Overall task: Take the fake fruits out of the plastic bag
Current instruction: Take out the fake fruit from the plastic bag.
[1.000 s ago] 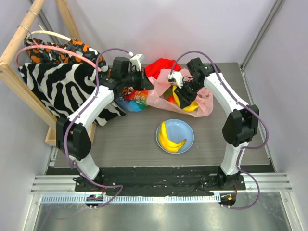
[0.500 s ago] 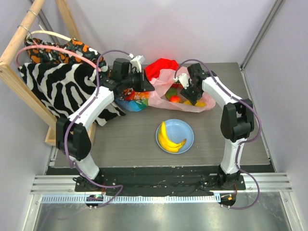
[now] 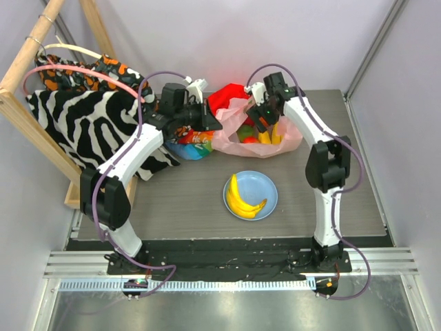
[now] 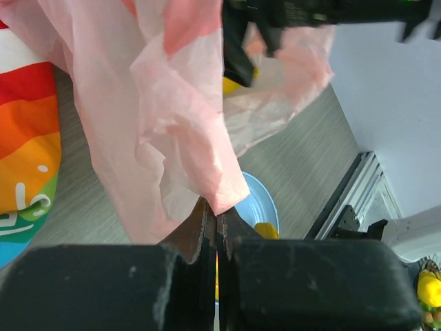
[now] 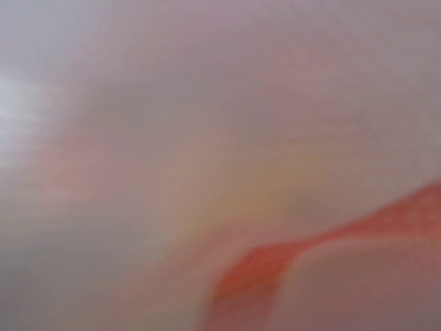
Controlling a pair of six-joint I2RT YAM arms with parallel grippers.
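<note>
The pink plastic bag [image 3: 231, 136] lies at the back of the table, its mouth edge lifted. My left gripper [image 3: 212, 123] is shut on that edge; the left wrist view shows the pink film [image 4: 172, 103] pinched between the closed fingertips [image 4: 217, 215]. My right gripper [image 3: 260, 121] reaches down into the bag from the back. Its wrist view is a pink blur with a red streak [image 5: 275, 269], and its fingers do not show. Inside the bag lie a yellow fruit [image 3: 273, 136] and an orange-red fruit [image 3: 249, 140]. A yellow banana bunch [image 3: 242, 196] rests on the light-blue plate [image 3: 269, 186].
A red cloth [image 3: 231, 94] lies behind the bag and a rainbow-striped cloth [image 3: 193, 146] at its left. A zebra-patterned cloth [image 3: 83, 121] hangs off a wooden rack [image 3: 27, 62] at the far left. The plate sits in front of the bag.
My right gripper has moved back, and the bag has kept about the same shape. The left gripper has kept its hold.
</note>
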